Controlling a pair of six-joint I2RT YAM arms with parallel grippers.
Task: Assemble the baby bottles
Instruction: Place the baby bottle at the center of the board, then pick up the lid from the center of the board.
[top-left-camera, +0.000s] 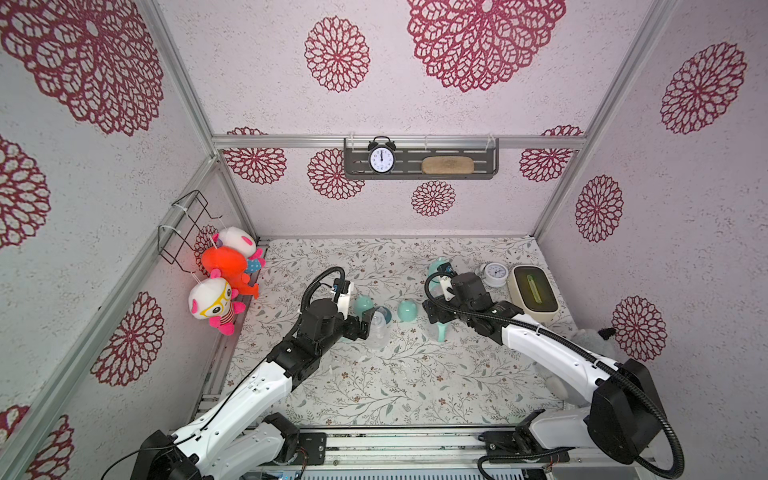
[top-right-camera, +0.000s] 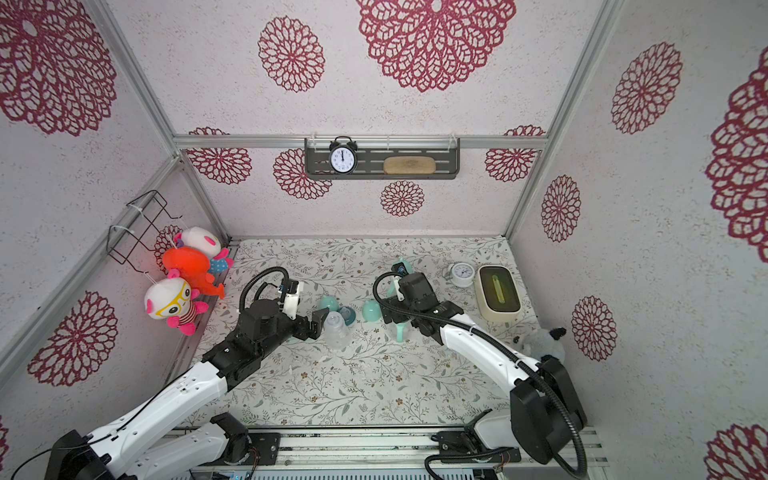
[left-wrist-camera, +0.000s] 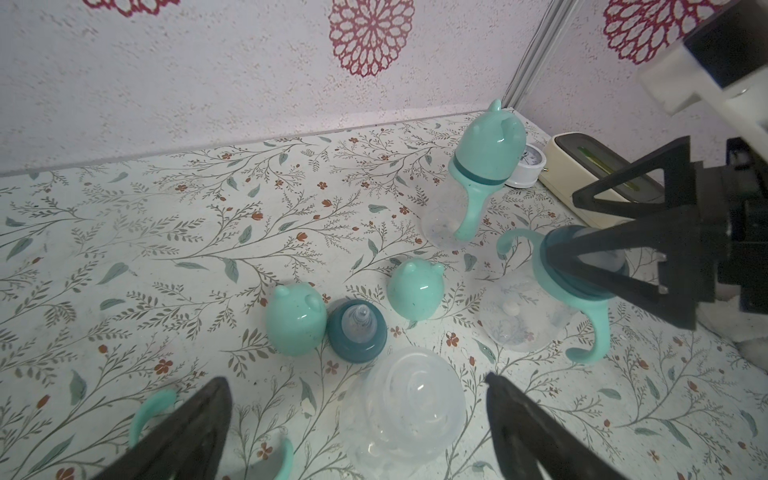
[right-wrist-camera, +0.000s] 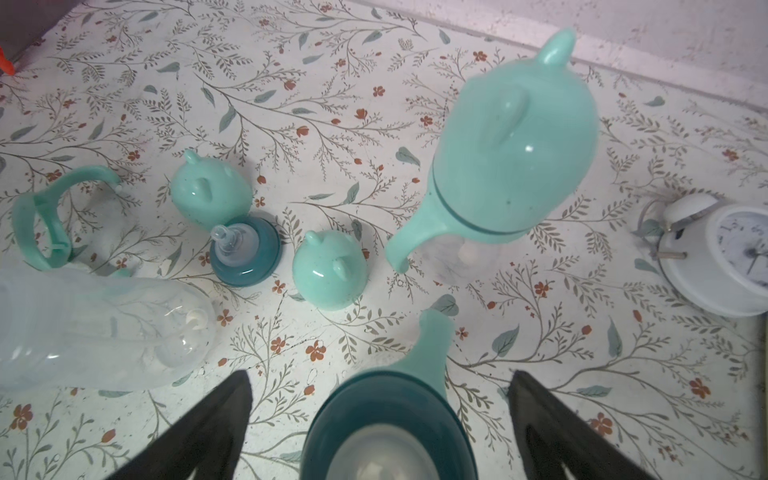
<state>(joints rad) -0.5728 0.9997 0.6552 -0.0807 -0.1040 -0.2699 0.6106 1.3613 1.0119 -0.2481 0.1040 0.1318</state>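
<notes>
The left claw (left-wrist-camera: 359, 399) is wide open. A bare clear bottle (left-wrist-camera: 399, 415) stands upright between its fingers, near the middle of the desk (left-wrist-camera: 166, 249). A gap shows on each side of it.

The right claw (right-wrist-camera: 380, 380) is wide open too. An upright bottle (right-wrist-camera: 386, 428) with a dark collar stands between its fingers, and they do not hold it.

A capped bottle (right-wrist-camera: 515, 166) stands farther back, beside the white clock (right-wrist-camera: 727, 257). Between the claws sit a loose cap (right-wrist-camera: 212, 193), a second cap (right-wrist-camera: 330, 270) and a loose collar (right-wrist-camera: 245, 257) with a nipple.

The clock's numbers are too blurry to read.
</notes>
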